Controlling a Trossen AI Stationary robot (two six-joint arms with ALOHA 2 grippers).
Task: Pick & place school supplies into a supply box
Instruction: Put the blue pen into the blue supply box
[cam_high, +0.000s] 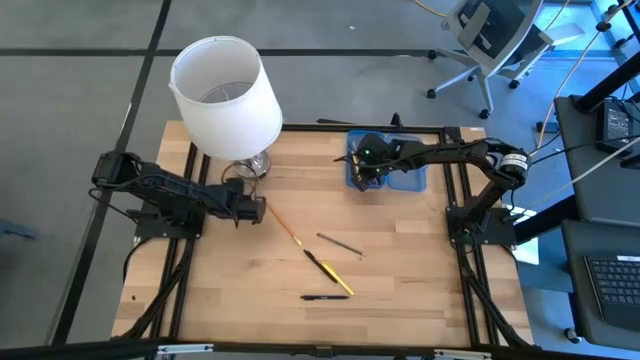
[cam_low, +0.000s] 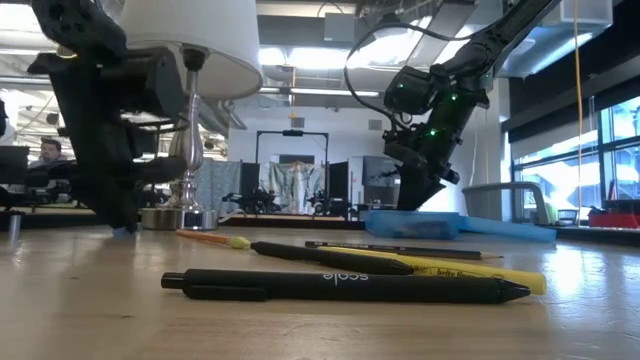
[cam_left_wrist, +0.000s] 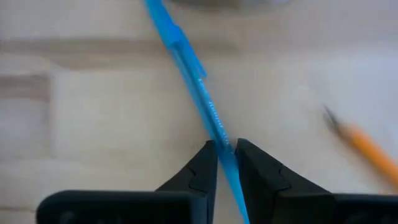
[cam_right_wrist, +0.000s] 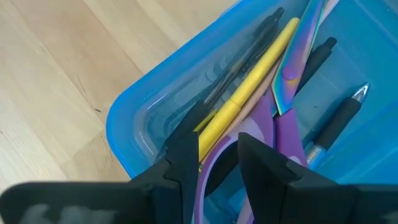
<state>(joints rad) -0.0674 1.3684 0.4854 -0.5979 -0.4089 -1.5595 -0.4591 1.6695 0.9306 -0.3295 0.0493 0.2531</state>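
The left hand (cam_left_wrist: 225, 152) is sitting low on the counter (cam_high: 400, 260) beside the lamp base, its fingers narrowed around a blue pen (cam_left_wrist: 196, 87) lying flat on the wood. The right hand (cam_right_wrist: 217, 155) is reaching into the blue supply box (cam_right_wrist: 134, 127) at the far edge, its fingers partly open over the purple scissors' (cam_right_wrist: 283, 106) handle loop, among pens

A grey floor (cam_high: 90, 60) surrounds the wooden table (cam_high: 400, 270); an office chair (cam_high: 495, 40) stands nearby, with windows (cam_low: 615, 150) at one side.
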